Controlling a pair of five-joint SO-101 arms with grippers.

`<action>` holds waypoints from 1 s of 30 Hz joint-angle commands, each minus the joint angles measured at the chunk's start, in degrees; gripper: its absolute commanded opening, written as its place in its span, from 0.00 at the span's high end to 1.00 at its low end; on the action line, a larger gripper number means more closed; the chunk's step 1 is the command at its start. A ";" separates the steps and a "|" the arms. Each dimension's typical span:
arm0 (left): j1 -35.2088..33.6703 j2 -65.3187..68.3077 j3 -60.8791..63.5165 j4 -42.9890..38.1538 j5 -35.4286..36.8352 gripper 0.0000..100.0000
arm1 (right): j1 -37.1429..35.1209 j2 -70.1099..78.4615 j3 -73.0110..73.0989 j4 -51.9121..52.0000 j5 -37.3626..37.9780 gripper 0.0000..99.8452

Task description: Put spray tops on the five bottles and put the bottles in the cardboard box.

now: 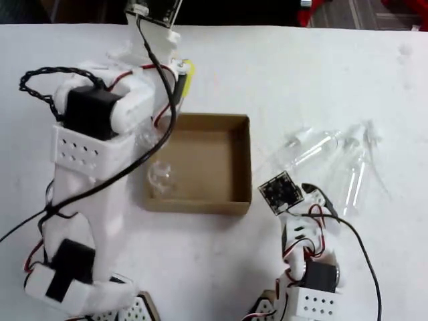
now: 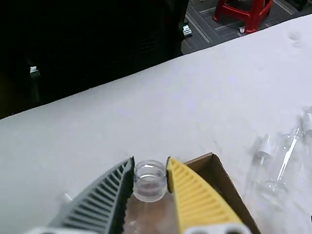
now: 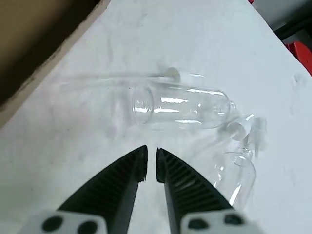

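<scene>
Pinching the open neck of a clear bottle (image 2: 148,184) between its grey and yellow fingers, the left claw (image 2: 149,165) hung over the far edge of the cardboard box (image 1: 237,164), with the bottle's mouth uncapped. In the high view the left claw (image 1: 182,75) sat just past the box's far wall above the white tabletop (image 1: 281,73). Inside the box, close to the wall on the left arm's side, lay another clear bottle (image 1: 160,177).

On the other side of the box, the right claw (image 3: 151,165) had its black fingers pressed almost together with nothing between them, and it hovered over bare tabletop. Just ahead of it an uncapped bottle (image 3: 180,105) lay on its side, open mouth turned away from the box edge (image 3: 39,48). A spray top (image 3: 170,73) with its thin tube lay just beyond that bottle, and a second loose bottle (image 3: 239,178) lay near it. From above, the right claw (image 1: 313,195) sat between the box and the loose bottles (image 1: 321,150).
</scene>
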 commanded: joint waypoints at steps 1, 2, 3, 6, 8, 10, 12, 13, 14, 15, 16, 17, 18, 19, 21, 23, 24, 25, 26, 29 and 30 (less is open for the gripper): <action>-0.66 -8.66 10.29 -8.62 0.97 0.98 | -2.15 -0.31 0.53 0.48 0.53 0.98; -0.75 -10.59 13.36 -10.73 0.97 0.98 | -2.24 -0.31 0.53 0.57 0.53 0.98; -1.01 -12.79 16.53 -13.01 0.97 0.98 | -2.24 -0.31 0.53 0.57 0.53 0.98; -1.27 -18.59 27.78 -23.74 0.88 0.98 | -2.24 -0.31 0.53 0.48 0.53 0.98; -1.27 -21.76 36.04 -32.70 0.88 0.98 | -2.24 -0.31 0.53 0.48 0.53 0.98; -1.19 -23.69 44.31 -41.58 0.88 0.98 | -2.24 -0.31 0.53 0.48 0.53 0.98; -1.19 -24.84 51.87 -49.93 0.88 0.98 | -2.24 -0.31 0.53 0.48 0.53 0.98; -1.27 -25.10 55.21 -53.80 0.88 0.98 | -2.24 -0.31 0.53 0.48 0.53 0.98; -1.27 -25.45 58.11 -56.97 0.88 0.98 | -2.24 -0.31 0.53 0.48 0.53 0.98; -1.71 -25.63 60.84 -59.60 0.88 0.97 | -2.24 -0.31 0.53 0.48 0.53 0.98; -2.24 -25.71 63.03 -61.63 0.88 0.96 | -2.24 -0.31 0.53 0.48 0.53 0.98; -2.68 -25.98 64.79 -63.03 0.88 0.94 | -2.24 -0.31 0.53 0.48 0.53 0.98; -2.77 -26.42 66.37 -64.00 0.97 0.92 | -2.33 -0.31 0.53 0.48 0.53 0.98; -2.86 -27.03 67.78 -64.53 0.97 0.90 | -2.33 -0.31 0.53 0.40 0.53 0.98; -3.65 -28.35 70.07 -65.05 0.97 0.90 | -2.42 -0.31 0.53 0.40 0.53 0.98; -3.82 -28.62 71.12 -65.32 0.97 0.91 | -3.21 -0.31 0.53 0.57 0.53 0.98; -3.82 -28.62 71.91 -66.37 0.97 0.91 | -3.56 -0.31 0.53 0.57 0.53 0.98; -3.82 -28.62 72.97 -67.60 0.97 0.91 | -3.56 -0.31 0.53 0.66 0.53 0.98; -3.82 -28.26 74.29 -69.54 0.97 0.91 | -3.56 -0.31 0.53 0.66 0.53 0.98; -3.82 -26.51 78.59 -77.01 0.97 0.91 | -3.56 -0.31 0.53 0.66 0.53 0.98; -3.82 -25.89 79.82 -78.77 0.97 0.91 | -3.47 -0.31 0.53 0.66 0.53 0.98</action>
